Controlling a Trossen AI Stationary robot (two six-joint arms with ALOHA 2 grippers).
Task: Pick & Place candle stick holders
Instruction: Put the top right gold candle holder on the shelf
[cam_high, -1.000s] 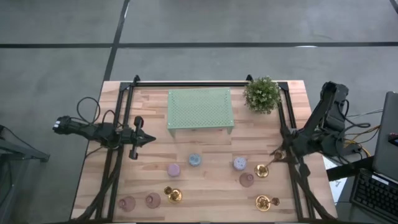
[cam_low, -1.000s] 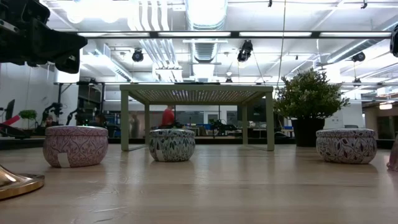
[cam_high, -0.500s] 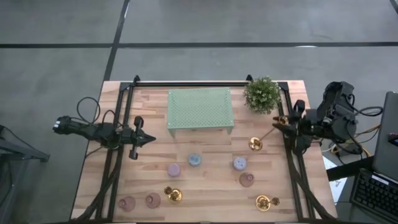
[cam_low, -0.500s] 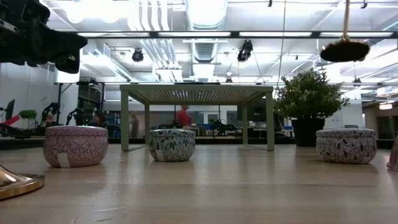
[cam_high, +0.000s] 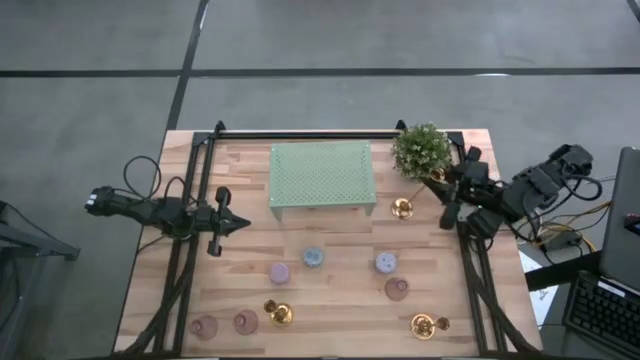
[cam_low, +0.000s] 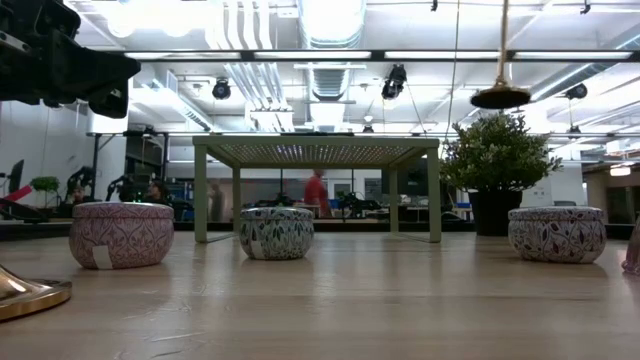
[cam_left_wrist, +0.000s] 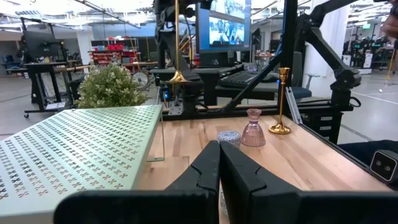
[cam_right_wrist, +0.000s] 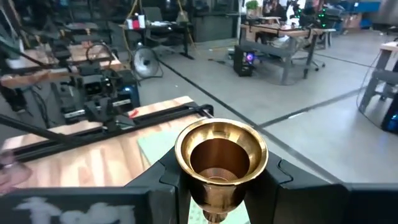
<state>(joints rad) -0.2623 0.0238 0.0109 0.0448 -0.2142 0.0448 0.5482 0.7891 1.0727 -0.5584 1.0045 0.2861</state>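
On the wooden table (cam_high: 330, 290), the pale green stand (cam_high: 322, 177) sits at twelve o'clock and the potted plant (cam_high: 421, 150) at one. The right gripper (cam_high: 437, 179) clenches a gold candlestick (cam_high: 403, 207) in the air by the stem — its base hangs between stand and plant. The left gripper (cam_high: 242, 225) waits at nine o'clock — fingers pressed together. Two gold candlesticks (cam_high: 278, 314) and six pastel cups (cam_high: 313, 257) stand at six.

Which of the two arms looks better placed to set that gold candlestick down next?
The right arm. Its gripper is shut on the shiny gold slim-stemmed candlestick, carried in the air beside the pale green perforated stand. The left gripper waits shut and empty.
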